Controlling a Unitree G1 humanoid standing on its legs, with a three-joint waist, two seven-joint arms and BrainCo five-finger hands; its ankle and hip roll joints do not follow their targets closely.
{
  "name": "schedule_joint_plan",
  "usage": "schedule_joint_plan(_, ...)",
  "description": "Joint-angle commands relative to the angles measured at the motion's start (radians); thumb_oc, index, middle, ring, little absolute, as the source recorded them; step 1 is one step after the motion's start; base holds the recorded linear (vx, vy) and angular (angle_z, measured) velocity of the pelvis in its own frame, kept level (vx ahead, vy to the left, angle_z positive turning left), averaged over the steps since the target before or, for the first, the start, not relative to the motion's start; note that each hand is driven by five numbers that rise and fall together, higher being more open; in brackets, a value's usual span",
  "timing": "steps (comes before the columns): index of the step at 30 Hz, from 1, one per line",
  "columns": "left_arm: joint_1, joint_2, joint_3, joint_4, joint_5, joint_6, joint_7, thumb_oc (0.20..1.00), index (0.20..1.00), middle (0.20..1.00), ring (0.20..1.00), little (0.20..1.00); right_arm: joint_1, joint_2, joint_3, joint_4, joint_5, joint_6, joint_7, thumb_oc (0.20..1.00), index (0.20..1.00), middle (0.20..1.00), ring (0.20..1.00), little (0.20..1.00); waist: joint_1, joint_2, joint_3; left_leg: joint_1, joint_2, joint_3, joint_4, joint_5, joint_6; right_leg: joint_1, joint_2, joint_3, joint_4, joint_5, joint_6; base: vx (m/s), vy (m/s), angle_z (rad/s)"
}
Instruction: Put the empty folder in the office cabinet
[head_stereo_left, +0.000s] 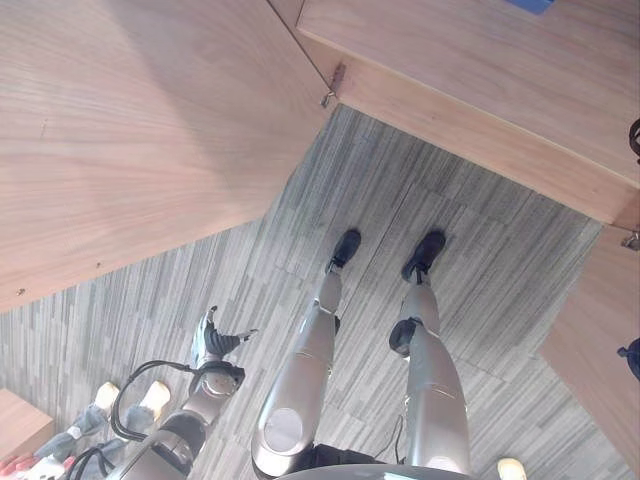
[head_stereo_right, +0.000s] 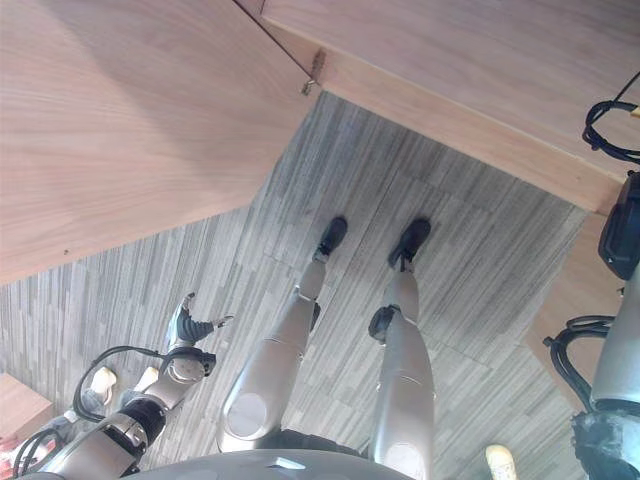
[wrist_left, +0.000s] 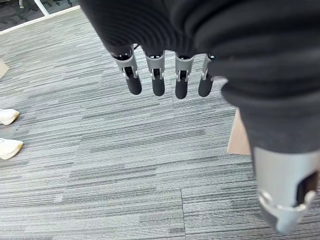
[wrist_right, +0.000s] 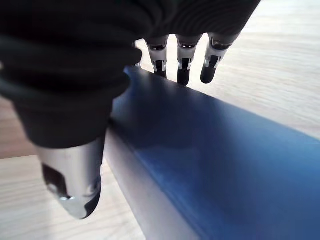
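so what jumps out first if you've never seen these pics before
The blue folder up close in the right wrist view, lying on pale wood, with the right robot hand over it, fingers reaching past its far edge. Then the big wooden cabinet door swung open over the grey carpet, and the left robot hand hanging empty, fingers straight.

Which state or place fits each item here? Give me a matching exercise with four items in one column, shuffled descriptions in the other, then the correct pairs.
Items
1. left hand
2. right hand
3. blue folder
4. cabinet door

Descriptions
A. wood-grain panel swung open above the grey carpet
B. fingers straight, hanging over the carpet, holding nothing
C. dark-tipped fingers reaching over the far edge of a blue object, thumb on the near side
D. lies on a light wooden surface, under a hand

Pairs: 1-B, 2-C, 3-D, 4-A
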Motion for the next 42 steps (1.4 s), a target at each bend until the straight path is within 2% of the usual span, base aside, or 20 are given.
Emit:
schedule_joint_plan(1,0.055,0.081,0.034,0.076,-0.041,-0.001,0.003,1.0,1.0,1.0,1.0,1.0,0.006,-0.011,0.095,0.001,-0.006,-0.025,0.03,1.0,1.0,1.0,1.0,1.0,0.019,-0.019,-0.065,0.078,0.06,-0.032,-0.076,-0.104,-0.053,0.119,-0.016,0.004,0.003,-0.201,0.07,0.0,0.0,0.0)
schedule_joint_plan(6,0.051,0.084,0.037,0.072,-0.048,-0.003,0.004,1.0,1.0,1.0,1.0,1.0,0.009,-0.016,0.088,0.029,-0.001,-0.013,0.015,1.0,1.0,1.0,1.0,1.0,0.019,-0.022,-0.067,0.077,0.057,-0.032,-0.076,-0.103,-0.054,0.125,-0.016,0.003,0.001,-0.203,0.07,0.0,0.0,0.0)
schedule_joint_plan(14,0.031,0.067,0.04,0.107,-0.06,0.0,-0.013,1.0,1.0,1.0,1.0,1.0,0.025,-0.065,0.086,0.183,-0.008,0.138,-0.02,1.0,1.0,1.0,1.0,1.0,0.005,-0.033,-0.071,0.075,0.051,-0.033,-0.076,-0.105,-0.053,0.134,-0.016,0.008,-0.001,-0.205,0.069,0.0,0.0,0.0)
schedule_joint_plan(17,0.044,0.061,0.048,0.12,-0.079,-0.004,-0.026,1.0,1.0,1.0,1.0,1.0,0.06,-0.074,0.079,0.183,-0.026,0.147,-0.033,1.0,1.0,1.0,1.0,1.0,0.003,-0.038,-0.075,0.075,0.046,-0.036,-0.076,-0.105,-0.053,0.141,-0.019,0.008,-0.002,-0.204,0.068,0.03,-0.006,0.0)
schedule_joint_plan(18,-0.072,0.091,0.025,0.155,-0.08,0.036,-0.04,1.0,1.0,1.0,1.0,1.0,0.042,-0.031,0.125,0.183,-0.065,0.175,0.003,1.0,1.0,1.0,1.0,1.0,-0.021,-0.055,-0.104,0.087,0.057,-0.03,-0.076,-0.124,-0.057,0.154,-0.009,0.024,-0.006,-0.226,0.072,0.08,-0.009,-0.02)
schedule_joint_plan(19,-0.09,0.088,0.026,0.165,-0.084,0.04,-0.045,1.0,1.0,1.0,1.0,1.0,0.031,-0.033,0.129,0.183,-0.067,0.178,0.005,1.0,1.0,1.0,1.0,1.0,-0.022,-0.054,-0.096,0.083,0.055,-0.03,-0.076,-0.12,-0.057,0.15,-0.01,0.023,-0.006,-0.222,0.071,0.0,0.057,0.0)
schedule_joint_plan(20,-0.161,0.061,0.011,0.179,-0.086,0.033,-0.042,1.0,1.0,1.0,1.0,1.0,0.044,-0.011,0.104,0.183,-0.083,0.194,-0.022,1.0,1.0,1.0,1.0,1.0,-0.043,-0.054,-0.079,0.077,0.051,-0.023,-0.076,-0.105,-0.058,0.142,-0.017,0.02,-0.003,-0.202,0.069,-0.09,0.071,0.04)
schedule_joint_plan(23,-0.181,0.054,0.008,0.174,-0.098,0.042,-0.045,1.0,1.0,1.0,1.0,1.0,0.06,-0.008,0.105,0.183,-0.083,0.199,-0.026,1.0,1.0,1.0,1.0,1.0,-0.045,-0.055,-0.075,0.077,0.051,-0.021,-0.076,-0.105,-0.058,0.144,-0.017,0.022,-0.004,-0.202,0.071,-0.03,0.029,0.06)
schedule_joint_plan(24,-0.156,0.03,0.052,0.154,-0.128,0.044,-0.041,1.0,1.0,1.0,1.0,1.0,0.358,0.081,-0.06,0.142,-0.099,0.149,-0.048,1.0,1.0,1.0,1.0,1.0,-0.063,-0.047,-0.061,0.083,0.053,-0.015,-0.076,-0.107,-0.057,0.149,-0.017,0.027,-0.004,-0.202,0.072,-0.04,0.038,0.01)
schedule_joint_plan(26,-0.176,-0.014,0.108,0.199,-0.127,0.049,-0.047,1.0,1.0,1.0,1.0,1.0,0.569,0.134,-0.174,0.134,-0.062,0.124,0.014,1.0,1.0,1.0,1.0,1.0,-0.119,-0.056,-0.041,0.08,0.059,-0.003,-0.076,-0.106,-0.056,0.142,-0.016,0.035,-0.004,-0.193,0.072,-0.06,0.066,-0.05)
schedule_joint_plan(27,-0.216,-0.008,0.123,0.239,-0.119,0.054,-0.041,1.0,1.0,1.0,1.0,1.0,0.651,0.18,-0.222,0.101,-0.048,0.106,0.017,1.0,1.0,1.0,1.0,1.0,-0.136,-0.078,-0.043,0.078,0.062,0.004,-0.076,-0.104,-0.057,0.136,-0.016,0.042,-0.004,-0.191,0.073,-0.05,0.05,-0.05)
schedule_joint_plan(29,-0.284,-0.006,0.131,0.277,-0.119,0.062,-0.022,1.0,1.0,1.0,1.0,1.0,0.758,0.258,-0.246,0.083,-0.036,0.098,0.037,1.0,1.0,1.0,1.0,1.0,-0.173,-0.097,-0.039,0.078,0.072,0.013,-0.076,-0.103,-0.057,0.131,-0.009,0.049,-0.004,-0.185,0.073,-0.05,0.037,-0.06)
schedule_joint_plan(30,-0.285,-0.004,0.129,0.279,-0.119,0.061,-0.022,1.0,1.0,1.0,1.0,1.0,0.763,0.262,-0.25,0.078,-0.036,0.097,0.036,1.0,1.0,1.0,1.0,1.0,-0.174,-0.1,-0.039,0.074,0.068,0.012,-0.076,-0.095,-0.057,0.128,-0.012,0.048,-0.005,-0.177,0.073,-0.05,0.023,-0.25)
schedule_joint_plan(32,-0.318,0.004,0.141,0.292,-0.128,0.066,-0.028,1.0,1.0,1.0,1.0,1.0,0.921,0.347,-0.272,0.068,-0.042,0.119,0.091,1.0,1.0,1.0,1.0,1.0,-0.205,-0.122,-0.04,0.08,0.078,0.021,-0.076,-0.092,-0.058,0.131,-0.007,0.055,-0.006,-0.172,0.076,-0.03,0.004,-0.27)
schedule_joint_plan(39,-0.253,0.041,0.204,0.282,-0.135,0.071,-0.077,1.0,1.0,1.0,1.0,1.0,1.304,0.469,-0.33,0.077,-0.149,0.189,0.187,1.0,1.0,1.0,1.0,1.0,-0.251,-0.149,-0.085,0.144,0.076,0.039,-0.076,-0.095,-0.05,0.195,-0.006,0.052,-0.006,-0.16,0.092,-0.05,0.035,-0.12)
schedule_joint_plan(42,-0.189,0.067,0.254,0.281,-0.136,0.068,-0.102,1.0,1.0,1.0,1.0,1.0,1.412,0.48,-0.367,0.078,-0.208,0.21,0.221,1.0,1.0,1.0,1.0,1.0,-0.263,-0.15,-0.119,0.196,0.073,0.059,-0.076,-0.119,-0.039,0.242,-0.006,0.059,-0.006,-0.161,0.099,-0.04,0.103,-0.09)
